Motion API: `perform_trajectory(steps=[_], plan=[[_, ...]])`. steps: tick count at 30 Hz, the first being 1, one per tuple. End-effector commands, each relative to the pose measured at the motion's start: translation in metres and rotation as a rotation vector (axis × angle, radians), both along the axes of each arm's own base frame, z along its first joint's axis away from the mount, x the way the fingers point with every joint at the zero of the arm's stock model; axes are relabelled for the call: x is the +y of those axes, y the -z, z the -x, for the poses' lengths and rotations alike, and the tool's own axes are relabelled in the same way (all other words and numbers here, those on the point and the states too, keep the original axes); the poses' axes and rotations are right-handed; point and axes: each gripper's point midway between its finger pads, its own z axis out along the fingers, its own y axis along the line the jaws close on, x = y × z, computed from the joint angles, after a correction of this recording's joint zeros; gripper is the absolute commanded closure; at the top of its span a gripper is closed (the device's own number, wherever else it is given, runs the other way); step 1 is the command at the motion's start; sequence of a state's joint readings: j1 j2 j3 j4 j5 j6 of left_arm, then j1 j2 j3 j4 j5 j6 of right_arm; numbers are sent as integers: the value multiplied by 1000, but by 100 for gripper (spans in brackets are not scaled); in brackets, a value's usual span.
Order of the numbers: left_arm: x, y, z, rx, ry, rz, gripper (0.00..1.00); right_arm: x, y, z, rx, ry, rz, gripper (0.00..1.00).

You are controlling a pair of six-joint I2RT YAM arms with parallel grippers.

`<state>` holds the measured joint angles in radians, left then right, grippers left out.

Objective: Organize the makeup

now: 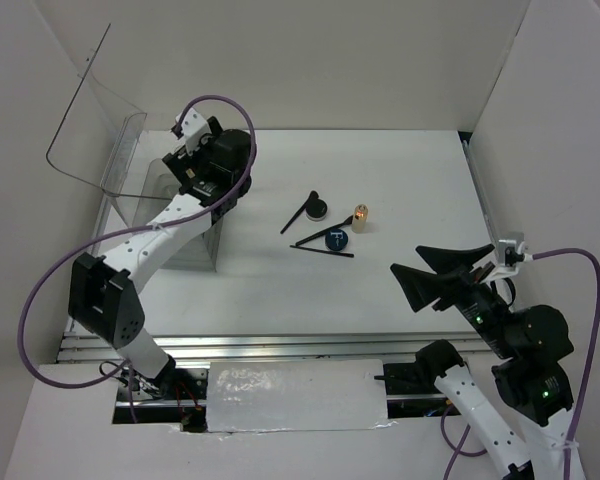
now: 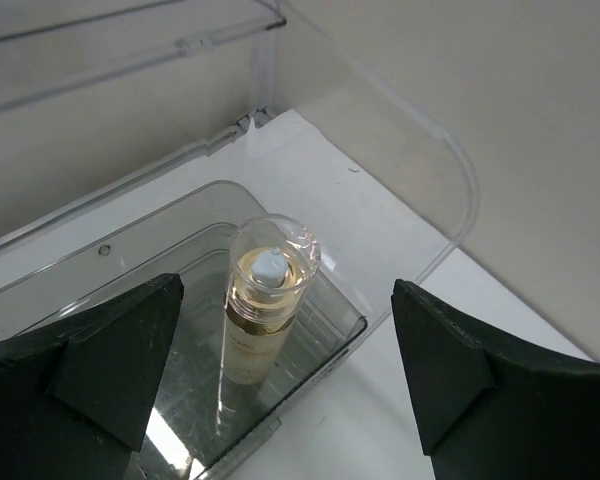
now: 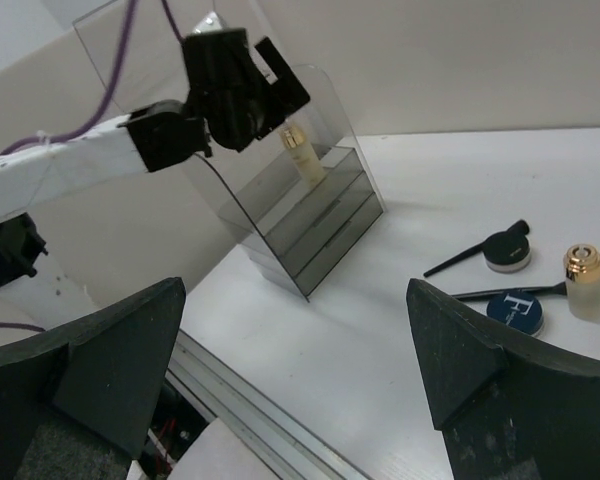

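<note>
So in the top view the left gripper (image 1: 192, 162) is moving at the clear organizer (image 1: 120, 172) at the far left of the worktop (image 1: 280, 295), and the rest of the makeup sits loose in the middle: a black compact (image 1: 319, 209), a dark blue compact (image 1: 337, 240), the short amber bottle (image 1: 361, 217) and the thin black brushes (image 1: 320, 250), all bunched close, with one brush lying against the black compact. The right gripper (image 1: 433, 272) hangs over the near right side, jaws wide apart and holding nothing, well clear of that cluster. The left wrist view is the useful one: the tall pale-yellow bottle (image 2: 265, 310) stands upright in a smoky compartment of the organizer, and the left jaws sit open on either side of it without touching, so the bottle step looks basically finished. The next move probably calls for lifting that arm straight up so a finger doesn't clip the bottle or the clear wall beside it. From the right wrist view the bottle shows in the organizer's top tier, with the left arm crowding right over it, and the loose pieces lie off to the right. Picking the amber bottle looks easy enough. The brushes look fiddlier, being flat, thin and tangled up with the compacts.
</note>
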<state>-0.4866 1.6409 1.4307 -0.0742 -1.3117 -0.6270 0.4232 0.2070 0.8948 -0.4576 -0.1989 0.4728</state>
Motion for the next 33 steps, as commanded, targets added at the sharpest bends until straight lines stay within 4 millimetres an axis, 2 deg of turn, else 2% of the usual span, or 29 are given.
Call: perform_trajectory(steps=[1, 4, 7, 8, 9, 10, 11, 12, 13, 14, 15, 16, 17, 18, 19, 20, 21, 22, 23, 24, 25, 26, 27, 28, 29, 30, 31, 32, 33], plan=[[0, -57, 17, -105, 7, 37, 1, 7, 2, -16, 40, -1, -13, 0], [-7, -73, 23, -90, 61, 27, 1, 15, 14, -31, 123, -2, -10, 0], [-16, -96, 25, -72, 131, 23, 1, 30, 41, -51, 254, -27, -5, 0], [-18, -118, 27, -102, 146, 36, 1, 32, 55, -59, 296, -16, -2, 0], [-25, -123, 31, -83, 177, 26, 0, 33, 62, -67, 315, 3, -4, 0], [-28, -132, 33, -76, 201, 10, 1, 25, 70, -78, 333, 71, -3, 0], [-32, -151, 35, -102, 239, 15, 0, 22, 84, -88, 372, 116, 9, 0], [-45, -163, 37, -110, 319, 20, 1, 18, 91, -96, 388, 156, 21, 0], [-47, -164, 43, -77, 348, 16, 1, 15, 100, -102, 408, 190, 51, 0], [-50, -182, 50, -102, 381, 26, 1, 5, 105, -113, 418, 267, 67, 0], [-59, -193, 64, -113, 434, 27, 1, 4, 120, -124, 464, 300, 109, 0], [-61, -199, 74, -104, 459, 21, 1, -3, 123, -134, 467, 355, 141, 0], [-66, -204, 83, -105, 498, 15, 1, -3, 137, -145, 506, 379, 186, 0], [-73, -216, 99, -124, 574, 23, 1, -4, 140, -154, 501, 401, 225, 0], [-73, -214, 111, -90, 605, 20, 1, -6, 140, -161, 502, 425, 245, 0], [-70, -219, 128, -99, 645, 38, 1, -9, 152, -175, 527, 469, 296, 0], [-70, -218, 137, -93, 682, 55, 1, -12, 155, -182, 524, 485, 338, 0], [-77, -198, 145, -20, 751, 48, 0, -11, 152, -190, 523, 497, 356, 0], [-66, -200, 163, -39, 781, 77, 1, -11, 168, -201, 566, 516, 406, 0], [-65, -193, 172, -32, 815, 96, 1, -11, 171, -207, 579, 517, 435, 1], [-75, -163, 175, 37, 879, 87, 0, -10, 166, -217, 578, 524, 436, 2], [-70, -154, 185, 53, 891, 99, 1, -7, 179, -226, 612, 525, 470, 3], [-64, -137, 198, 68, 918, 123, 0, -4, 174, -236, 591, 520, 474, 5], [-60, -127, 204, 81, 919, 121, 1, -2, 176, -243, 594, 515, 480, 6], [-56, -121, 210, 89, 928, 128, 0, 1, 193, -252, 631, 503, 512, 7], [-46, -113, 222, 104, 928, 138, 1, 3, 197, -259, 640, 493, 529, 7], [-43, -106, 226, 122, 930, 131, 1, 5, 193, -268, 638, 497, 531, 9], [-38, -96, 231, 143, 931, 120, 1, 5, 210, -275, 673, 501, 562, 10], [-33, -88, 236, 173, 927, 108, 1, 6, 211, -281, 669, 500, 569, 11]])
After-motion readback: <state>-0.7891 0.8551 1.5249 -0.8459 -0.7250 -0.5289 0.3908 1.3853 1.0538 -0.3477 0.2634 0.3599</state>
